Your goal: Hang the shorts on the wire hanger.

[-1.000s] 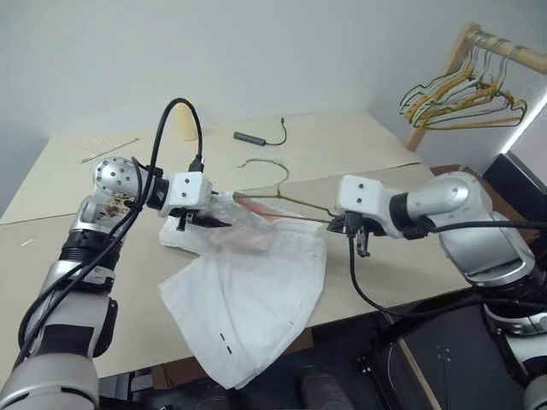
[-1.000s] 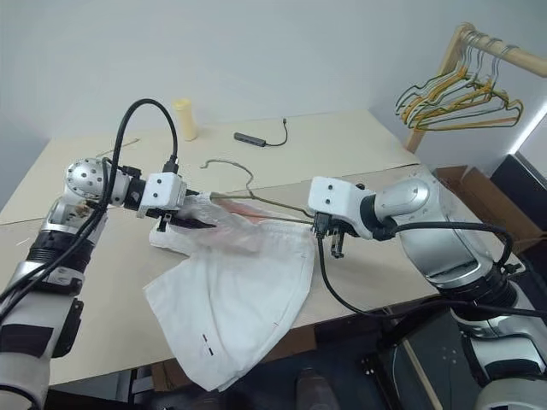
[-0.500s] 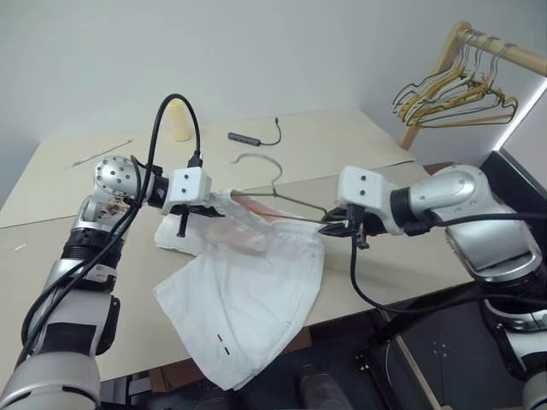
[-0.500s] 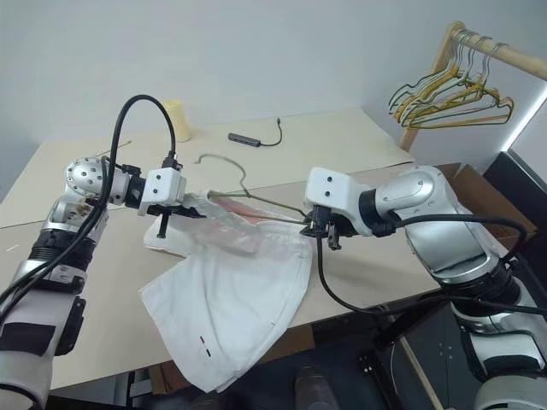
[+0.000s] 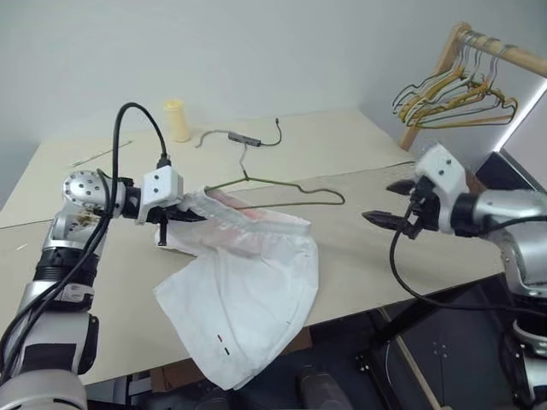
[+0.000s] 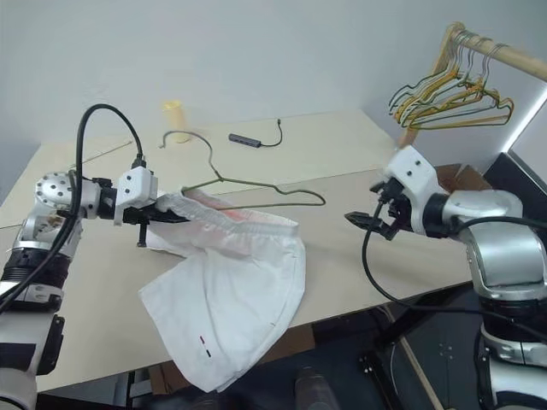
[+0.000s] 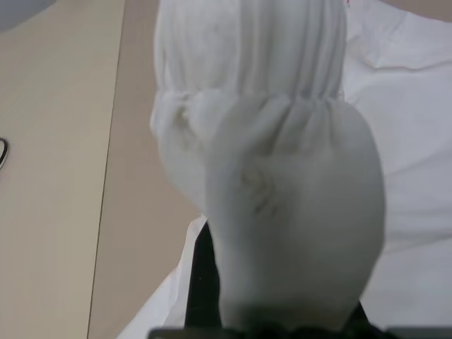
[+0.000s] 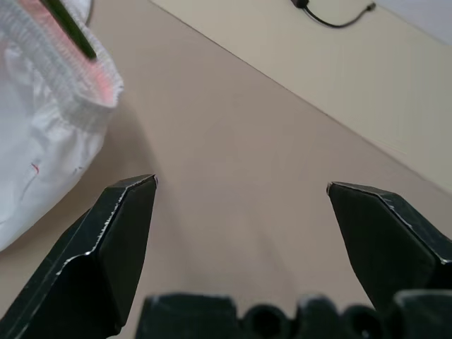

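Observation:
The white shorts lie spread on the table, one leg hanging over the front edge. My left gripper is shut on the left end of the gathered waistband and holds it raised; in the left wrist view the cloth covers its fingers. The wire hanger lies across the raised waistband. Its lower wire runs into the pink-tinted opening, and its hook points toward the back of the table. My right gripper hangs open to the right of the hanger and the shorts, holding nothing.
A wooden rack with bunched yellowish and dark hangers stands at the back right. A yellow cup and a black cable lie at the back of the table. The table's right edge is near my right gripper.
My right gripper let go of the hanger, opened wide and swung right. My left gripper shifted left with the waistband, and the hanger swung left with it.

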You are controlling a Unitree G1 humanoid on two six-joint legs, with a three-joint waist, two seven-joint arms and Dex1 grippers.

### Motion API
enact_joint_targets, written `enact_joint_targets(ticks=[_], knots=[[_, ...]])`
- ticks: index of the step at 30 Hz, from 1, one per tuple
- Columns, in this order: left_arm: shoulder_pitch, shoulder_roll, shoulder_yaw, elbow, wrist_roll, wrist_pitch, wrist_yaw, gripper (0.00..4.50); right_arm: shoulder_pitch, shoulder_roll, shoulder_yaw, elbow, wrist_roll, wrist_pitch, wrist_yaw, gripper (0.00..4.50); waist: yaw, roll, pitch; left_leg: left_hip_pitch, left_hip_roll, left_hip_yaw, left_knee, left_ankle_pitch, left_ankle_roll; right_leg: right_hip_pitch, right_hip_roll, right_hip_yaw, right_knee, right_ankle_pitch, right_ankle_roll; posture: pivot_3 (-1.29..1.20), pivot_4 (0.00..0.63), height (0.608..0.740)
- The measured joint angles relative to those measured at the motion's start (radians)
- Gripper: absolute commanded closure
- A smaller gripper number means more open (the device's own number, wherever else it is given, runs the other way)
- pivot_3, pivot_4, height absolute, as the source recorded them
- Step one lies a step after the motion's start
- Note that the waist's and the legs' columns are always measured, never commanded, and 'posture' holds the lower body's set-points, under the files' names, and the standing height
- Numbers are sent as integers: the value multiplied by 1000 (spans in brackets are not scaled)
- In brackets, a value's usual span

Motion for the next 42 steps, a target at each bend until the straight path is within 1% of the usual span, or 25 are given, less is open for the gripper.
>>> enact_joint_targets(ticks=[5, 9, 12, 13, 14, 17, 21, 22, 24, 25, 32, 38, 42], knots=[[8, -2, 3, -25, 0, 20, 26, 4500, 47, 132, 23, -12, 79, 72, -60, 22, -6, 0, 0, 1, 0, 0, 0, 0, 0, 0, 1, 1, 1, 1, 0, -171, 15, 740], [10, -3, 3, -39, 0, 31, 34, 4500, 21, 280, 130, -10, 108, 93, -127, 22, -8, 0, -1, 1, 0, 0, 0, 0, 0, -1, 1, 2, 1, 1, 0, -167, 13, 740], [15, -2, 3, -49, -1, 32, 38, 4500, -25, 339, 206, 30, 96, 96, -176, 22, -5, 0, -1, 0, 0, 0, 0, 0, 0, -1, 0, 2, 0, 1, 1, -163, 9, 740], [18, -2, 3, -52, -1, 33, 41, 4500, -45, 364, 233, 62, 82, 96, -201, 394, -4, -1, -2, 0, 0, 0, 0, 0, 0, 0, 0, 2, 0, 1, 1, -153, 9, 740], [21, -2, 3, -56, 0, 33, 44, 4500, -63, 391, 254, 99, 67, 97, -227, 611, -4, -2, -2, 0, 0, 0, 0, 0, 0, 0, 0, 1, 0, 1, 1, -153, 9, 740], [30, -2, 3, -80, -1, 34, 48, 4500, -74, 445, 275, 170, 58, 103, -284, 1699, 3, -2, -2, -1, -1, 0, 0, 0, 0, -1, 0, 1, 0, 1, 1, -139, 10, 740], [48, 0, 3, -106, -5, 40, 50, 4500, -71, 428, 252, 178, 69, 107, -297, 3136, 10, -2, -2, -1, -1, 0, 0, 0, 0, -1, 0, 1, 0, 2, 2, -134, 11, 740], [50, 3, 3, -108, -6, 42, 52, 4500, -70, 420, 243, 177, 70, 107, -298, 3593, 12, -2, -2, -1, -1, 0, 0, 0, 0, -1, 0, 1, 0, 2, 2, -133, 11, 740], [61, 13, 3, -112, -9, 52, 55, 4500, -61, 403, 219, 165, 81, 110, -298, 4335, 16, -2, -2, 0, 0, 0, 0, 0, 0, -1, 0, 1, 0, 2, 2, -134, 11, 740], [72, 19, 3, -116, -10, 54, 55, 4500, -59, 396, 208, 159, 91, 111, -297, 4463, 16, -2, -3, 0, 0, 0, 0, 0, 0, -1, 0, 2, 0, 2, 2, -135, 12, 740], [127, 73, 3, -118, -6, 50, 33, 4500, -26, 325, 172, 91, 147, 109, -264, 4463, 23, -2, -3, 0, 0, 0, 0, 0, 0, 0, 0, 1, 0, 2, 2, -139, 13, 740], [137, 77, -10, -96, 25, 7, 37, 4500, -23, 285, 164, 91, 166, 104, -257, 4463, 27, -2, -3, 0, 0, 0, 0, 0, 0, 0, 0, 1, -1, 2, 1, -148, 18, 740], [145, 77, -11, -97, 22, 6, 31, 4500, -23, 271, 161, 94, 169, 98, -257, 4463, 25, -2, -3, 0, 0, 0, 0, 0, 0, -1, 0, 1, 0, 2, 1, -148, 18, 740]])
